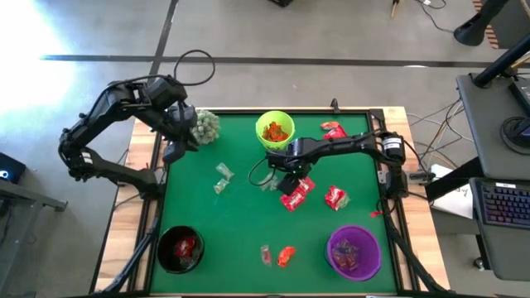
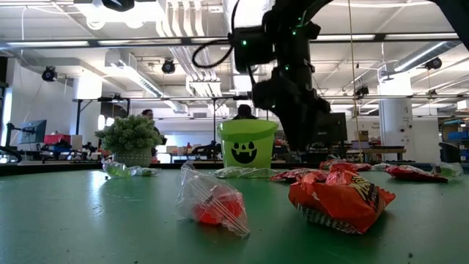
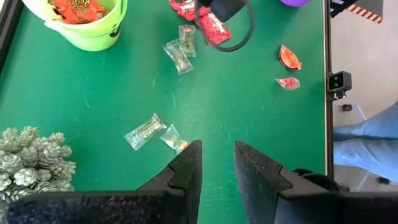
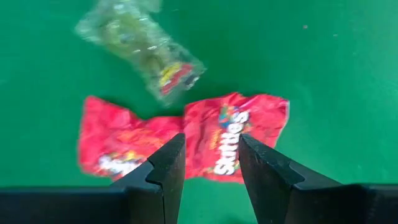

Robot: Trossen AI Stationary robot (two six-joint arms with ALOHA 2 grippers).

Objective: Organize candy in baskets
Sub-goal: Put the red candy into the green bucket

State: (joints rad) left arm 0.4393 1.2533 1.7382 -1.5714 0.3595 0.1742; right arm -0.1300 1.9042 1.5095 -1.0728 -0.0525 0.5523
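My right gripper [image 1: 289,171] [image 4: 211,155] is open and points down over two red Skittles packets [image 4: 233,140] [image 1: 296,195] that lie flat on the green mat. Its fingers stand on either side of the right packet's left half, clear of it. A pale clear-greenish packet [image 4: 142,50] lies just beyond. The lime green basket [image 1: 275,131] holds orange candy, the black basket [image 1: 180,249] a red one, and the purple basket [image 1: 354,252] a few. My left gripper [image 1: 176,142] [image 3: 217,168] is open and empty beside the spiky plant [image 1: 205,126].
Loose candy lies about: clear packets [image 1: 222,178], a red one [image 1: 335,197], another red one [image 1: 334,130] at the far edge, and an orange one [image 1: 286,256] with a clear one [image 1: 265,253] at the near edge. A black cable loops by my right gripper.
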